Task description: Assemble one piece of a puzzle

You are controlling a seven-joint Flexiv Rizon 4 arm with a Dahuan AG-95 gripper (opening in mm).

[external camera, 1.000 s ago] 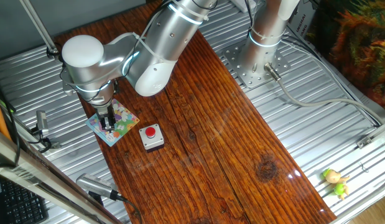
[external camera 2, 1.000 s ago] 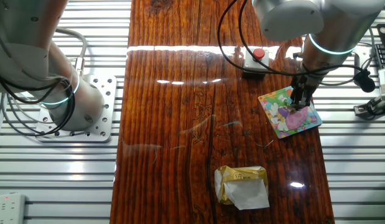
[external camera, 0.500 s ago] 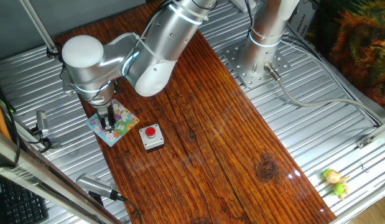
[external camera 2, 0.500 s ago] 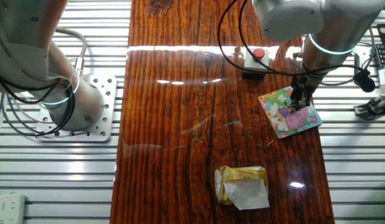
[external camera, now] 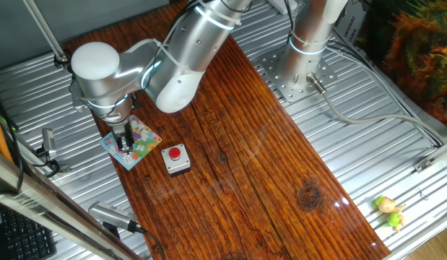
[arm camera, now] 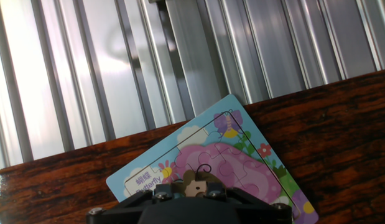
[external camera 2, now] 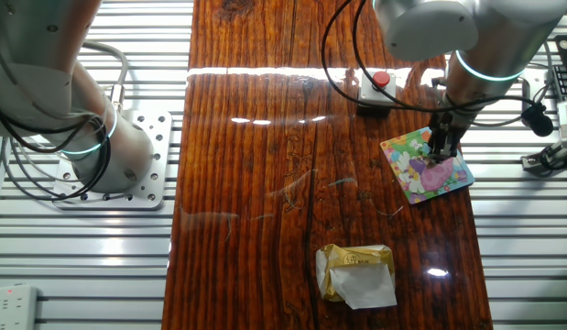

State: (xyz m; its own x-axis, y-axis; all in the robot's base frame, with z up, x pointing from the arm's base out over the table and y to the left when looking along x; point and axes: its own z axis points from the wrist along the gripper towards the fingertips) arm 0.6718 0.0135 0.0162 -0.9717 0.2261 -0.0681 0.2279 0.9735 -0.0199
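Jaws down on the puzzle (external camera 2: pixel 426 163), tips slightly apart over the pink middle of the picture; whether they pinch anything or have let go cannot be told. Gripper (external camera 2: pixel 440 156) stands vertical in both fixed views, fingertips at or just above the board surface. Gripper (external camera: pixel 125 143) in the one fixed view hides the board centre, so contact is not readable there either. Hand view shows only the black gripper (arm camera: pixel 191 198) body along the bottom edge, fingers slightly apart, and a small brownish mark of the picture right at its top rim. The piece cannot be picked out as a separate thing in any view; the board's jigsaw lines in the hand view look filled around the pink area.

Puzzle (arm camera: pixel 223 168) lies flat on the wooden table (external camera 2: pixel 265 137), tilted, one corner reaching the table edge next to the ribbed metal surface (arm camera: pixel 117 68); all three views show that edge detail. Puzzle (external camera: pixel 141 141) sits near the table's end in the one fixed view.

Grey button box (external camera: pixel 175 159) with red button is at 4 o'clock from the puzzle, just beside it, apart. Other fixed view puts the button box (external camera 2: pixel 375 92) at 11 o'clock.

Only the other fixed view shows a crumpled gold-and-white wrapper (external camera 2: pixel 356 273), 7 o'clock from the puzzle, well apart. Only the one fixed view shows a small yellow-green toy (external camera: pixel 390 209) off the table, far at 4 o'clock.
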